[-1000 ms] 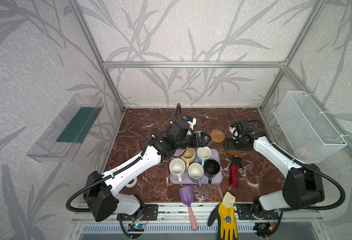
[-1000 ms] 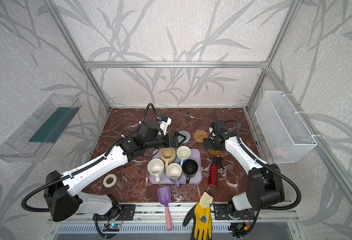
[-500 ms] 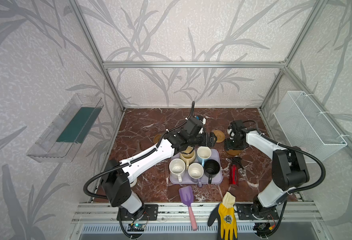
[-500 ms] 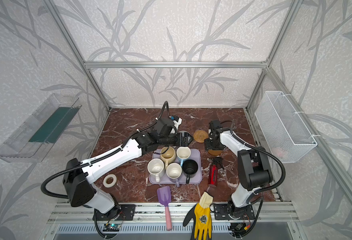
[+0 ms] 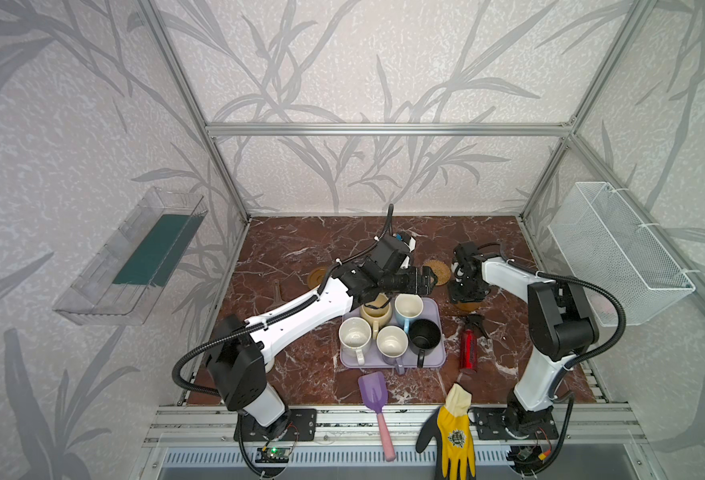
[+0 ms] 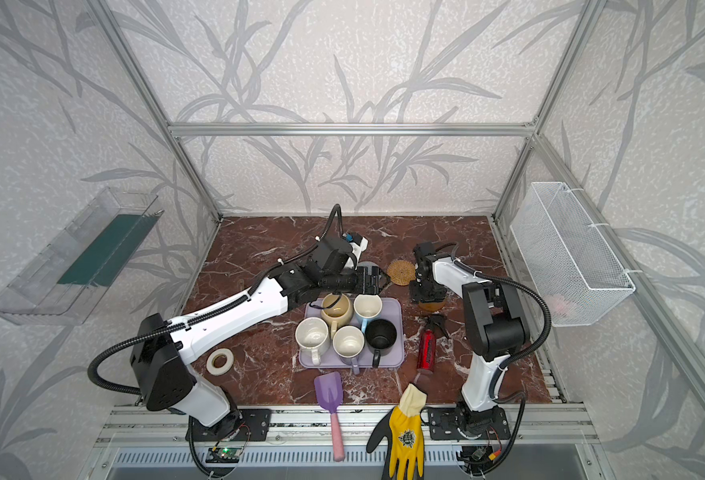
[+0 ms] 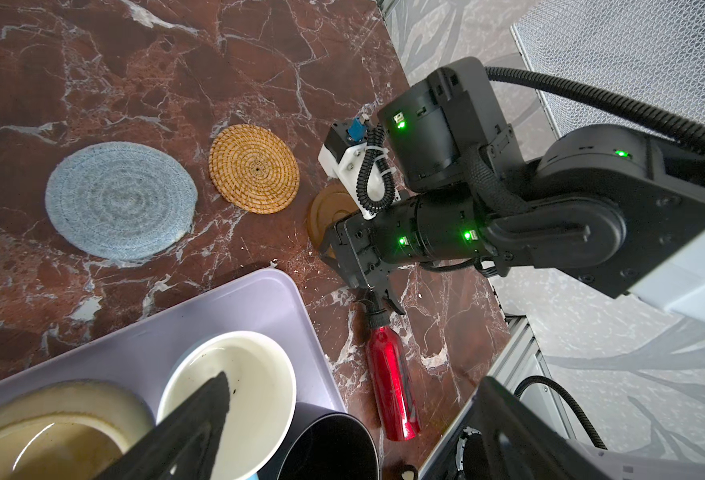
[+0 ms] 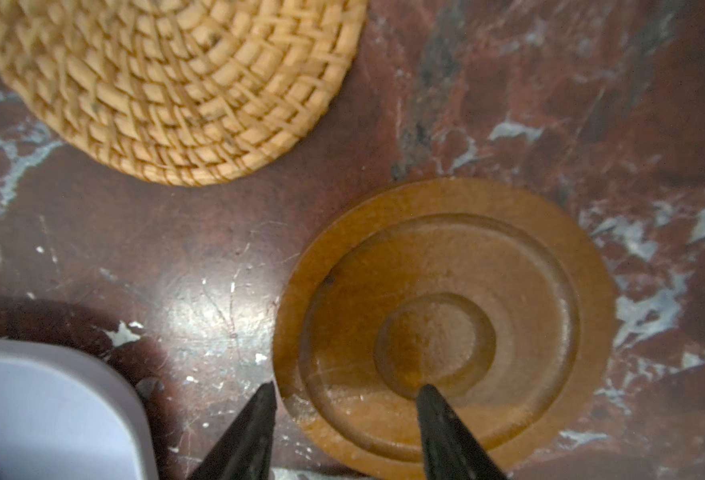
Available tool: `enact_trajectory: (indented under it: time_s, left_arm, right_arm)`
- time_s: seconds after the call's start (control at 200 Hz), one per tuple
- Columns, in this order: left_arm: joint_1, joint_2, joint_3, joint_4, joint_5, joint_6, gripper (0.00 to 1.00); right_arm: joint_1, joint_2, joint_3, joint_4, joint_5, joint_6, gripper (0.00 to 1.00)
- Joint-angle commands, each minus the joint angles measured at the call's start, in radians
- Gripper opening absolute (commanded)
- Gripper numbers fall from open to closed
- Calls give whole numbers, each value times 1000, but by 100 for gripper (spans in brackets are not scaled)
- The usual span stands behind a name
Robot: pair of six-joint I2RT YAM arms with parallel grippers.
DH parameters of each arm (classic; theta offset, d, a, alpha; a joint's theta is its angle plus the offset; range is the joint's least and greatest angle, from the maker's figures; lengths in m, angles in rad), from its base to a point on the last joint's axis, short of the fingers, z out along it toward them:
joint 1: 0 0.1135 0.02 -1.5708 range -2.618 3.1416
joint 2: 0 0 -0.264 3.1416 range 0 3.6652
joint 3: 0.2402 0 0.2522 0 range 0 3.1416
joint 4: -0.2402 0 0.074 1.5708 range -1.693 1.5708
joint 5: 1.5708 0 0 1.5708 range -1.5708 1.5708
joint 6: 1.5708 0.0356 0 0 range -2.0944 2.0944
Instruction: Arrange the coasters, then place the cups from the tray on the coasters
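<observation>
The right gripper, jaws half open and holding nothing, straddles the rim of an amber coaster lying flat beside the rattan coaster, just off the tray. Coaster-arranging appears in hand; next comes a firm pinch. The left gripper hovers wide open, empty, above the cups.

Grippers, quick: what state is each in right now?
Left gripper: open, empty.
Right gripper: open, astride the rim of the amber coaster, not yet gripping.

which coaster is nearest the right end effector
The smooth amber-brown coaster by the tray corner: the right end effector straddles its rim. The rattan coaster lies apart, untouched.
</observation>
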Motion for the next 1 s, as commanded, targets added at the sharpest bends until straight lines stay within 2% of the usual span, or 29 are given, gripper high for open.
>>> enact_trajectory:
  time_s: [0.0,0.145,0.31,0.625,0.995]
  left_arm:
    - [-6,1,10,24,9,-1,95]
    - [-5,-7,-3,34,5,-2,95]
    - [-5,-10,0,18,-8,1,95]
    - [-5,-38,-18,18,-18,-2,95]
    - [-4,-83,-47,-1,-55,17,96]
  right_arm:
    - [12,21,20,-28,39,-6,50]
    - [17,45,31,-32,47,-4,45]
    - [20,77,48,-47,33,4,45]
    - [16,117,114,-74,101,-1,40]
    - [-26,198,230,-108,81,-2,38]
